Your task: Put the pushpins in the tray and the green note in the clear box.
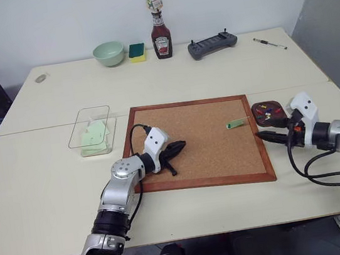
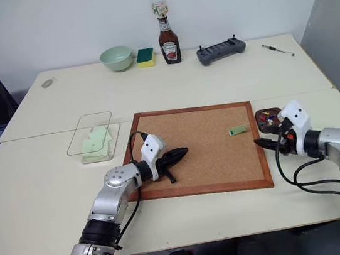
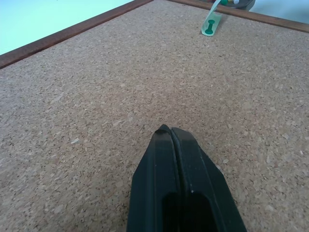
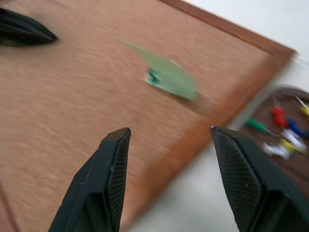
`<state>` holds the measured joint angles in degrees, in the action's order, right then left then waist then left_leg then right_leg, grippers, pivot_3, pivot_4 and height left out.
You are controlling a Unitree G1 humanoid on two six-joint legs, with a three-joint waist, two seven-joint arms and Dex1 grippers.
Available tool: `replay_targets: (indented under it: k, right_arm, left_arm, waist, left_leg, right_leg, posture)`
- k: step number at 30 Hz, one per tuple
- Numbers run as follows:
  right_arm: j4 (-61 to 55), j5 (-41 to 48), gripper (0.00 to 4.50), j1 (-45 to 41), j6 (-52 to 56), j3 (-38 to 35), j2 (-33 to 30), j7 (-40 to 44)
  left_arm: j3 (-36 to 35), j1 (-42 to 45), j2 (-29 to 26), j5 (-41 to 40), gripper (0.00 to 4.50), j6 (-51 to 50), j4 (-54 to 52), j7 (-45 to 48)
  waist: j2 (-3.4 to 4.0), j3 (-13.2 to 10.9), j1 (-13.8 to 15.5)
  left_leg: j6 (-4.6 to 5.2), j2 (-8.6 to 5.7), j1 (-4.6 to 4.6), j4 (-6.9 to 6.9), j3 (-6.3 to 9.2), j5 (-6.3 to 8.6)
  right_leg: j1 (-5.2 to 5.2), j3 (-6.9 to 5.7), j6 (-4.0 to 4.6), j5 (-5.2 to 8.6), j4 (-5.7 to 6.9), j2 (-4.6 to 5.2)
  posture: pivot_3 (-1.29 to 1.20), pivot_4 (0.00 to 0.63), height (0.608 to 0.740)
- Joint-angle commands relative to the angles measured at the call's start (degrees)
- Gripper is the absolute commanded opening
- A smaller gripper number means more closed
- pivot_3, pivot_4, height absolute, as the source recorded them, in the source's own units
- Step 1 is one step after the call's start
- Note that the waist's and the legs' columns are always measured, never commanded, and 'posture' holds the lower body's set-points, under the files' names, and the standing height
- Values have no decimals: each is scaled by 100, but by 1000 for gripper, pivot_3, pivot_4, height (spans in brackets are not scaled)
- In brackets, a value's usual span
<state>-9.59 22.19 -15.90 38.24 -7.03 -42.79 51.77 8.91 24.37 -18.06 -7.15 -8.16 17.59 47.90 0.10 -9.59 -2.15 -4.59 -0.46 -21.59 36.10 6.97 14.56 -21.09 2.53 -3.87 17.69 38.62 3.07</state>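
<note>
Two arms flank the corkboard (image 1: 199, 142), which serves as the landmark. On its right portion, near the right frame edge, lies the green note (image 1: 236, 123) with a green pushpin (image 3: 209, 27) stuck in it. Just off that right edge sits the tray (image 1: 267, 114), holding several coloured pins. The right gripper (image 4: 169, 140) hangs over the board's right frame beside the tray, its fingers half open with nothing between them. The left gripper (image 1: 178, 146) rests low over the board's left half, fingers pressed together and empty. Open cork lies between it and the note. Left of the board stands the clear box (image 1: 91, 131), apparently holding pale green paper.
</note>
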Motion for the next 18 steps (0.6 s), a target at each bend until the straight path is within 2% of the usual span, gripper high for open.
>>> replay_targets:
  k: [1,6,18]
  right_arm:
    - [-348,65,2798,-65,86,313,218,-154]
    - [-119,-117,2798,-300,-75,645,457,-259]
    - [1345,-729,2798,-1184,-1013,1124,886,-318]
  left_arm:
    - [301,-284,-5,187,0,-262,368,88]
    - [307,-282,4,190,0,-273,350,81]
    - [291,-300,6,186,0,-300,319,49]
  waist:
    - [-1,0,2]
    - [-2,0,6]
    - [-3,1,24]
  left_leg:
    - [0,0,0,0,0,0]
    - [0,0,0,0,1,0]
    - [0,-1,-1,-1,3,0]
  right_leg:
    - [0,0,0,0,-1,0]
    - [-1,0,0,0,0,0]
    - [-2,-3,2,-1,0,1]
  posture:
    - [0,150,740]
    - [0,150,740]
    - [0,150,740]
